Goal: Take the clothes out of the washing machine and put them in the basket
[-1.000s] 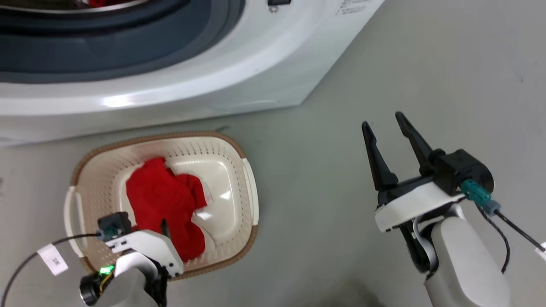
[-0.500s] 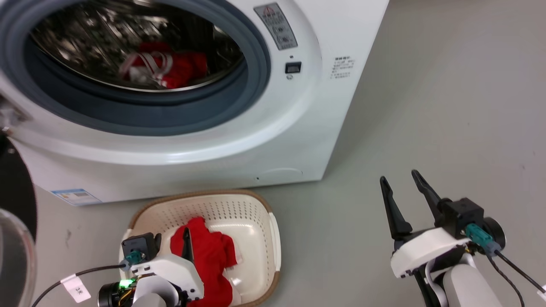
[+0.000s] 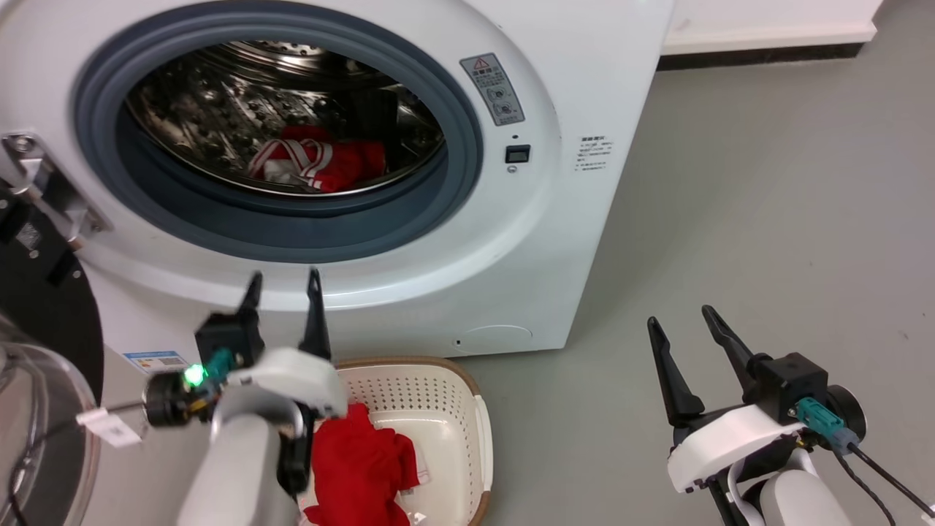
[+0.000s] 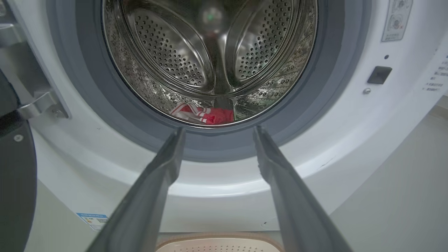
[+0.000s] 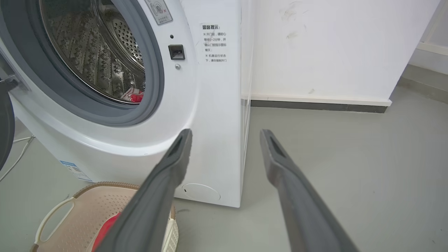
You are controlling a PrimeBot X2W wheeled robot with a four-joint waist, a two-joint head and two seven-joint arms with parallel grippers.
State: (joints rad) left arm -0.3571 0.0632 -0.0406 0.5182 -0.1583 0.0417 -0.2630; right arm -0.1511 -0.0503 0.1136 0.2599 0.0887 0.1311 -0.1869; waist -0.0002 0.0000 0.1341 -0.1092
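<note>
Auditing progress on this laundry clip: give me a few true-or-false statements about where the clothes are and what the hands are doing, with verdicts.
1. A red striped garment lies inside the washing machine. True.
2. The left hand grips a garment. False: it is open and empty, in front of the washing machine.
3. The basket is empty. False: a plain red garment lies in it.
4. The right hand is open and holds nothing. True.
</note>
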